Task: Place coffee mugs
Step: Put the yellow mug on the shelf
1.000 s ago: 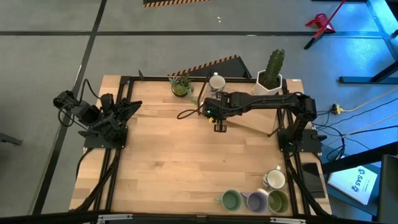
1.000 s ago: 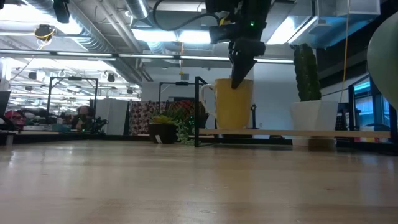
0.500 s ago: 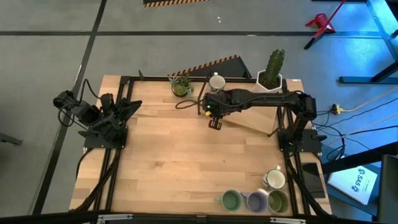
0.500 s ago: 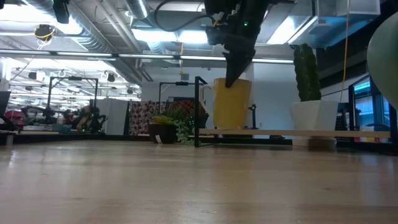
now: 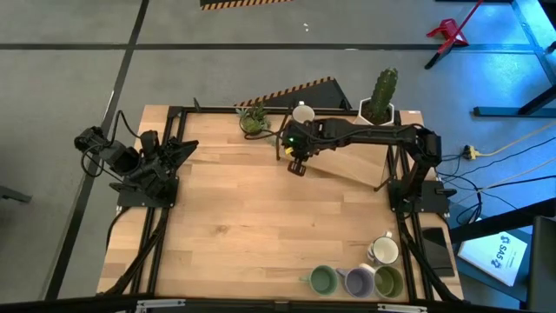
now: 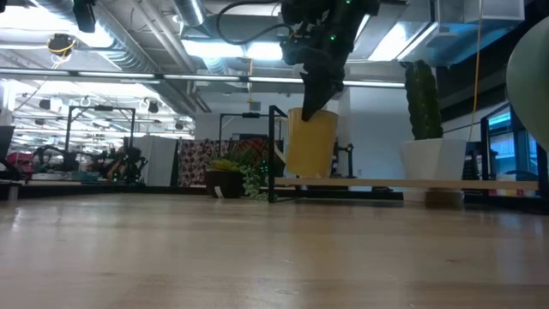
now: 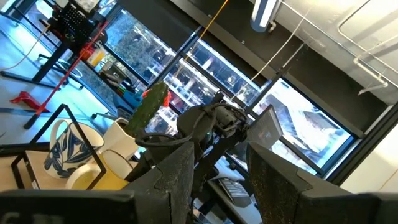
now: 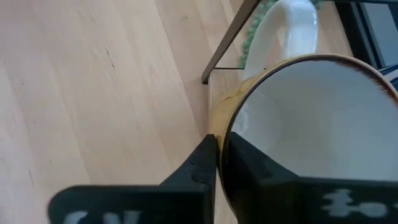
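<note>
Right gripper (image 8: pixel 217 163) pinching the rim of a yellow mug (image 8: pixel 298 124) at the counter (image 5: pixel 261 217) far edge.
Likely mid-placement, mug tilted; next needs a steady release; left gripper (image 7: pixel 214 180) waits spread at the left edge.

The middle of the table (image 5: pixel 261 226) lies open. Obstacles crowd the far edge: small plant (image 5: pixel 253 119), cactus pot (image 5: pixel 378 109), and four mugs (image 5: pixel 358 278) at the near right corner.

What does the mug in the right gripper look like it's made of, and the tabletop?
Mug: likely glazed ceramic, with a glossy white inside, yellow outside and a thin brown rim. Right gripper pinches its wall. Tabletop: light wood planks, visible grain, satin finish.
</note>
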Controlling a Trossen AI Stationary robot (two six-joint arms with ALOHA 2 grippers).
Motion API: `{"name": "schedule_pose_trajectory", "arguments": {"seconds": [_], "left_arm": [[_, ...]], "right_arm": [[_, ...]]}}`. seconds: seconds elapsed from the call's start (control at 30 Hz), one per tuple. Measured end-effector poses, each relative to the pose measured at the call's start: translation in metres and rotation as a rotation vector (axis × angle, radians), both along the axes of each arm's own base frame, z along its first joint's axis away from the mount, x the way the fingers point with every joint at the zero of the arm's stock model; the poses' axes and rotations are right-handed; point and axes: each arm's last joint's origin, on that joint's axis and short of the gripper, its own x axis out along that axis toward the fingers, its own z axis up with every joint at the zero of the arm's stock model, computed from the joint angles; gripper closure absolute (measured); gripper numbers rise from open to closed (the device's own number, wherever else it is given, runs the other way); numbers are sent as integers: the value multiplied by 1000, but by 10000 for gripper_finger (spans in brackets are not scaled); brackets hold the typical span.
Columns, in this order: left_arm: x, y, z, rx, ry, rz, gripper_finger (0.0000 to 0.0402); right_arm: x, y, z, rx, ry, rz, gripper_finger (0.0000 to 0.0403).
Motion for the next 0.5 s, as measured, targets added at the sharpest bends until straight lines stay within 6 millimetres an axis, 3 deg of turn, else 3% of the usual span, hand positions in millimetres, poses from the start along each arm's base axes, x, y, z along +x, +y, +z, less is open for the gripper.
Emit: {"name": "schedule_pose_trajectory", "arguments": {"seconds": [0.33,0.5], "left_arm": [[0,0,0,0,0,1,259],[0,0,0,0,0,1,259]], "right_arm": [[2,-2,1,-42,-18,-20,318],[4,-3,5,-111,-41,-8,309]]}}
